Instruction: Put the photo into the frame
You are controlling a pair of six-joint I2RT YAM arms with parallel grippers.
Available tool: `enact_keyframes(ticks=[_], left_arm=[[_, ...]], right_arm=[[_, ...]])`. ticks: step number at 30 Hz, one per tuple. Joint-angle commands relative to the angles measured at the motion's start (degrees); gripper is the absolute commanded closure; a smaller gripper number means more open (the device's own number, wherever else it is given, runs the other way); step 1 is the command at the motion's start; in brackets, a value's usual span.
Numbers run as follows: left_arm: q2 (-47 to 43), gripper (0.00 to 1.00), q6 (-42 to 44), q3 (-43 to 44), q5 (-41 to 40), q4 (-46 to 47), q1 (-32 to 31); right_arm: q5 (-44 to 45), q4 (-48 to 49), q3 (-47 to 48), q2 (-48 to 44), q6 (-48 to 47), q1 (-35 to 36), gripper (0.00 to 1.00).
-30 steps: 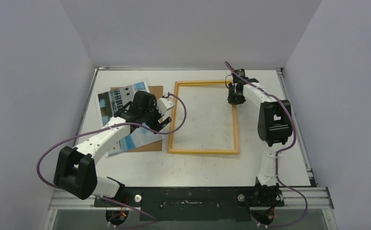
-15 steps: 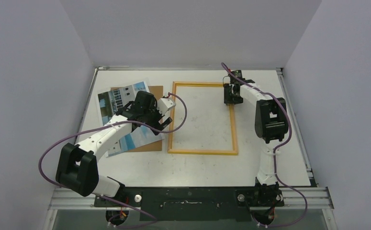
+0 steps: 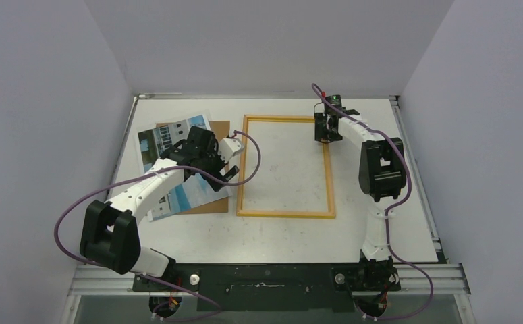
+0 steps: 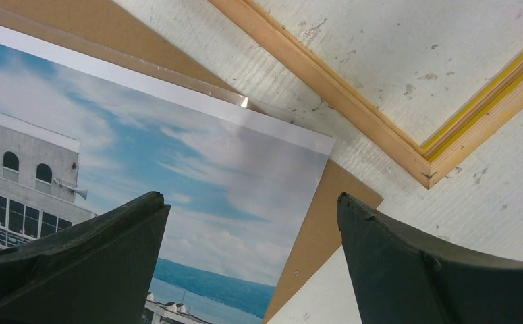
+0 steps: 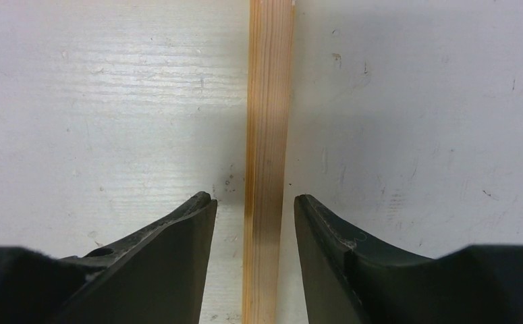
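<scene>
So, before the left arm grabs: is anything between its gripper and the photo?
Nothing visible. The open left gripper hangs directly over the photo, which lies uppermost on the brown backing panel, beside the frame.

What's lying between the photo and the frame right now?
An edge of the brown backing panel, then a strip of bare table, clearest in the left wrist view.

Your left arm (image 3: 144,192) reaches from the near-left corner of the table (image 3: 279,233) toward its left side, elbow bent. The left gripper (image 4: 248,197) points down, jaws spread wide. Your right arm (image 3: 380,162) stretches toward the far edge. The right gripper (image 5: 253,196) faces down, jaws about half open, clamping nothing.
</scene>
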State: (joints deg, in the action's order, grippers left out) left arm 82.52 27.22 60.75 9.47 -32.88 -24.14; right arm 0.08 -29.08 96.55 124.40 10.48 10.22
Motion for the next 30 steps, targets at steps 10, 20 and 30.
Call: enact_keyframes(ticks=[10,20,30], left_arm=[[-3.3,0.04,-0.1,1.7,4.3,-3.4,5.0],[-4.7,0.04,-0.4,2.4,5.6,-5.7,9.9],[-5.4,0.04,-1.1,5.6,5.1,-7.6,15.3]], right_arm=[[0.3,4.4,2.8,1.3,0.5,0.8,0.59],[-2.2,2.0,10.6,4.2,1.4,1.9,0.59],[-1.1,1.5,10.9,0.9,2.6,3.9,0.57]])
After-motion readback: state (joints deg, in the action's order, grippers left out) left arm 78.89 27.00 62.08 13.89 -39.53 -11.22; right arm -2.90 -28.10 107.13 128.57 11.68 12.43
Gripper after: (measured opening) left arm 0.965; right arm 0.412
